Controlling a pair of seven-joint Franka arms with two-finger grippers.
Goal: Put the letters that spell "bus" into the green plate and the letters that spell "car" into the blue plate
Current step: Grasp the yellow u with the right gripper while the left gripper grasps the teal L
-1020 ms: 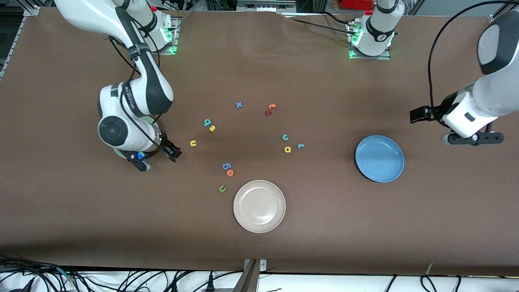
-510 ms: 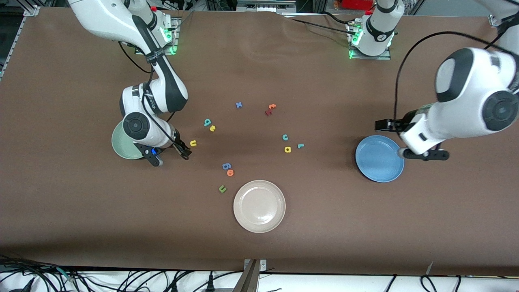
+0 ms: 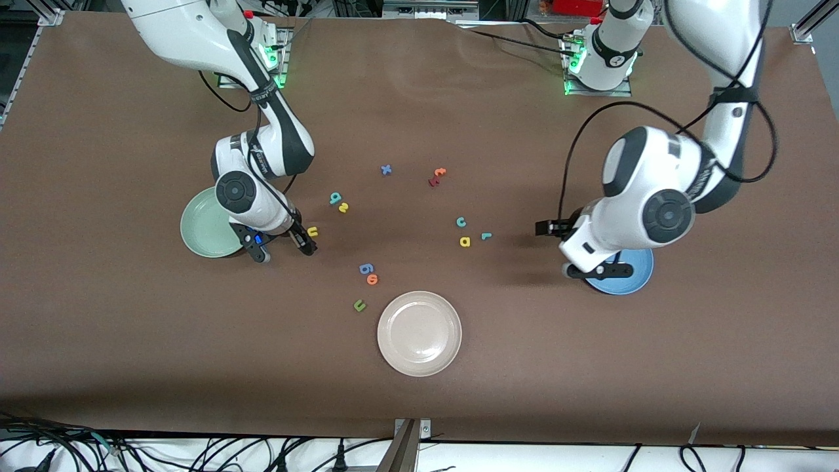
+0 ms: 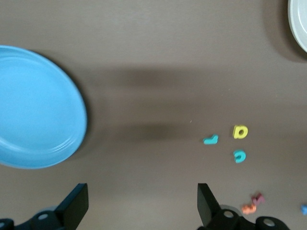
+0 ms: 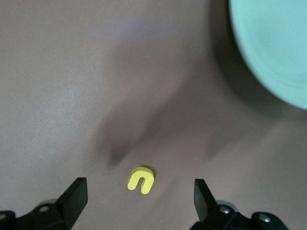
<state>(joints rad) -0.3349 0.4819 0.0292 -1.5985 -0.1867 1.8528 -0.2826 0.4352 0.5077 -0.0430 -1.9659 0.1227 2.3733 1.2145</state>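
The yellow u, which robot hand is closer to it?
The right hand. It hangs open just beside the yellow u, next to the green plate. The left hand, open too, is over the table by the blue plate.

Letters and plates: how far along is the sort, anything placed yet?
Done: nothing; the green plate and blue plate hold no letters. In hand: nothing gripped; the right gripper is open over the yellow "u", and the left gripper is open over the table between the blue plate and the teal "r". Left: all the letters.
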